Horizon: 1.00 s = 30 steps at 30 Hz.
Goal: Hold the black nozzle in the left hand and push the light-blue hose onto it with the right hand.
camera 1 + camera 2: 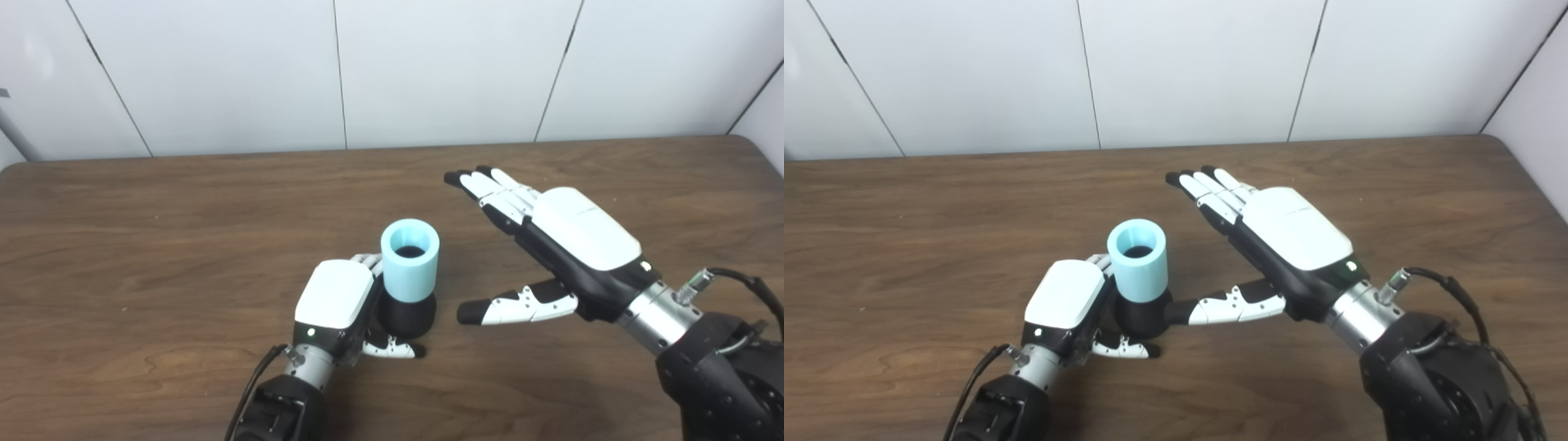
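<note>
The black nozzle (407,315) stands upright on the wooden table (153,233). The light-blue hose (410,258), a short thick tube with its opening up, sits on top of the nozzle. My left hand (335,306) is half open around the nozzle, fingers wrapped behind it and thumb in front at its base. My right hand (551,245) is open and empty to the right of the hose, palm down, fingers stretched out flat, thumb pointing left toward the nozzle without touching it.
A white panelled wall (392,67) rises behind the table's far edge. The table's right rear corner (753,144) is rounded. A black cable (741,282) loops at my right wrist.
</note>
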{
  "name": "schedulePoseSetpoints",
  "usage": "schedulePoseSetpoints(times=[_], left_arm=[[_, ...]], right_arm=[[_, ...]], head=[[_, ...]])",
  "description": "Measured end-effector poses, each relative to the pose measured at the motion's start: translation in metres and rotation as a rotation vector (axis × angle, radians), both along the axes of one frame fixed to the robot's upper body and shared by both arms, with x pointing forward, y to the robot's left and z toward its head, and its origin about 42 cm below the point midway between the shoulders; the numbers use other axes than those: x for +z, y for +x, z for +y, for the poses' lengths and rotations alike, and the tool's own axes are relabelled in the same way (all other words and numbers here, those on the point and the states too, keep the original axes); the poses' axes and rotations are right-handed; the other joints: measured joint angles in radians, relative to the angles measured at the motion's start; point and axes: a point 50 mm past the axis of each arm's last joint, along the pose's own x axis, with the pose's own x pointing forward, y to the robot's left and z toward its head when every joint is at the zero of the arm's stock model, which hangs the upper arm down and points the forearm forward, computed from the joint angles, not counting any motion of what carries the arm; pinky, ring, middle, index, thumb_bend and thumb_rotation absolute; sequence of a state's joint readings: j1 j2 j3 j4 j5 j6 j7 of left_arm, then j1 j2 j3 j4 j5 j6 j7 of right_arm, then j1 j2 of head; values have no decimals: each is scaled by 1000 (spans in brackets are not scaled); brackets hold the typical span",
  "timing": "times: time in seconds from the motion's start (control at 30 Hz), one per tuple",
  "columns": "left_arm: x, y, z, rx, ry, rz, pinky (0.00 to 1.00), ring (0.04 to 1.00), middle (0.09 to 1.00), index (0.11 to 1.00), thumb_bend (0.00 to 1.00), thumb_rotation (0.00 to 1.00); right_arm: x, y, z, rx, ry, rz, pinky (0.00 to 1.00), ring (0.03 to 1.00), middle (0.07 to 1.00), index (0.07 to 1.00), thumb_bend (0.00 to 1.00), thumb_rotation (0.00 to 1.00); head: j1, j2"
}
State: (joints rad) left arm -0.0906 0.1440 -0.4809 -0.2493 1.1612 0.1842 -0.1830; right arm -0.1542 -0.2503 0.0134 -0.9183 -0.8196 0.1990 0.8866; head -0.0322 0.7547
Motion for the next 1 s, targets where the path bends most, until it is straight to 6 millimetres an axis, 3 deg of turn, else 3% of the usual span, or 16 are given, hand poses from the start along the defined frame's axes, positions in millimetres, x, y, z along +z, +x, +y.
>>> schedulePoseSetpoints(times=[0.17,0.4,0.63,0.9,1.0], left_arm=[[6,3,8,6,25,16,950,906,898,879,1000,290],[27,10,19,18,34,-20,931,912,904,890,1000,329],[37,15,42,61,39,-22,921,917,910,902,1000,385],[49,22,79,137,-83,19,868,897,892,885,988,390],[54,22,91,146,-180,46,811,882,888,884,978,404]], right_arm=[[-2,-1,1,-9,-4,4,929,1000,971,987,655,957],[-3,-1,1,-13,-1,17,925,1000,972,987,657,958],[-9,-2,-2,-34,10,57,872,994,970,975,667,942],[-41,9,-16,-112,123,142,841,967,962,965,675,917],[-57,11,-21,-159,172,166,828,953,959,962,635,898]], head=[[2,0],[5,-2],[3,-3],[-6,-5],[-9,-5]])
